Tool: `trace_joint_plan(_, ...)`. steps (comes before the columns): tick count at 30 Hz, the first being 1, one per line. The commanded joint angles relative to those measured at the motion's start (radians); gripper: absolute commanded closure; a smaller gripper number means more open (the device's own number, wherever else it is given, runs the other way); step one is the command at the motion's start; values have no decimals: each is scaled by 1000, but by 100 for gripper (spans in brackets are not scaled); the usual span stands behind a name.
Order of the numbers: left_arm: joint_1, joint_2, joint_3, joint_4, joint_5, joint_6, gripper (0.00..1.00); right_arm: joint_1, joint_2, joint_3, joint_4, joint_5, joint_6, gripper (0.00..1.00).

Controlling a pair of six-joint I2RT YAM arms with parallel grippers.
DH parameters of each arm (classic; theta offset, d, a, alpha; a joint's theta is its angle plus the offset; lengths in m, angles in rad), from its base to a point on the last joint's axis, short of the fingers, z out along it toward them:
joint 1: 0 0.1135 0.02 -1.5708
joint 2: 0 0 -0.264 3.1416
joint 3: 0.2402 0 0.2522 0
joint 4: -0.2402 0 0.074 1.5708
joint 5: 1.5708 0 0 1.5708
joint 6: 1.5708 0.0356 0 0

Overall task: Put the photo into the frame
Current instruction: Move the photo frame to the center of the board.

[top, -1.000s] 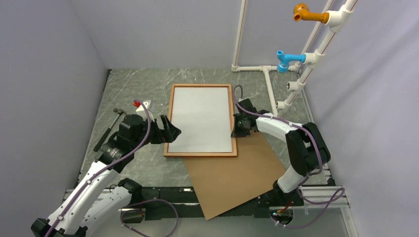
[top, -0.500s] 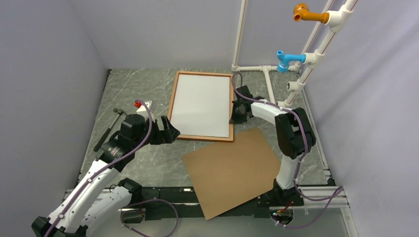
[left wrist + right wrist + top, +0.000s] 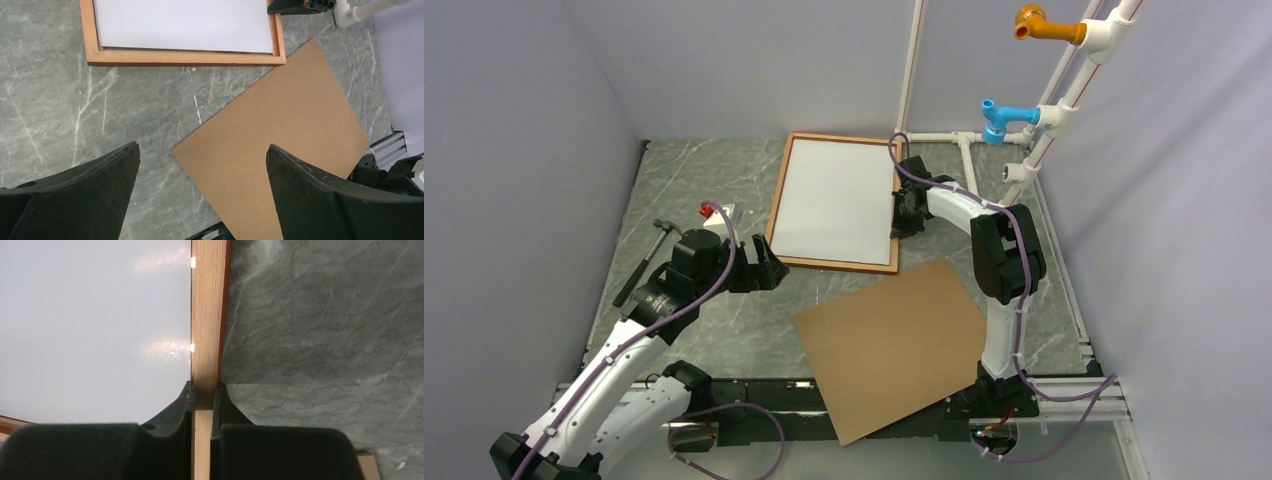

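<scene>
Backing board: the brown board lies flat on the bench, nearest to me. It is to the right of the left jaws, and its far corner stops just short of the frame.
Left jaws: spread wide and holding nothing, over bare bench just on my side of the frame's near rail.
Frame: the frame lies flat, its near rail just ahead of the left jaws and its right rail in the right jaws.
Photo: the photo lies white back up inside the moulding, right beside the inner finger of the right jaws. It looks seated to me.
Right jaws: clamped across the frame's right rail, one of the fingers on the print side and the other on the bench side.
Step in hand: I read this as positioning the loaded frame by that rail.
Doing it well: I'd keep the frame flat on the bench so the print can't hop out. The inner finger should press on wood, not paper.
Beyond the right jaws: the white pipe stand is near, so I'd watch that side.
</scene>
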Motion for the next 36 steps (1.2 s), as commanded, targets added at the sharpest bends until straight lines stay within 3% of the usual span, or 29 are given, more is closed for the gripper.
trace_joint_plan(1, 3, 3, 28, 25, -13, 10, 1, -7, -23, 24, 84, -28, -66, 100)
trace_joint_plan(7, 3, 11, 18, 34, -5, 5, 0, 1, -77, -75, 144, -116, -87, 100)
trace_joint_plan(13, 3, 15, 16, 38, -1, 2, 1, 41, -42, -29, 116, -107, -134, 100)
trace_joint_plan(25, 3, 24, 12, 24, -17, 7, 1, 24, 16, 37, 154, -89, 89, 100)
trace_joint_plan(29, 4, 35, 10, 34, -6, 6, 0, 25, 29, 77, 149, -99, 84, 100)
trace_joint_plan(30, 4, 39, 8, 37, -2, 6, 1, 23, 30, 87, 140, -96, 76, 98)
trace_joint_plan(31, 3, 41, 6, 42, 2, 5, 1, 24, 27, 90, 134, -92, 68, 90)
trace_joint_plan(33, 3, 48, 0, 52, 10, 3, 1, 23, 5, 74, 138, -88, 58, 65)
trace_joint_plan(36, 3, 58, -11, 68, 19, -2, 0, 24, -55, 17, 167, -92, 52, 41)
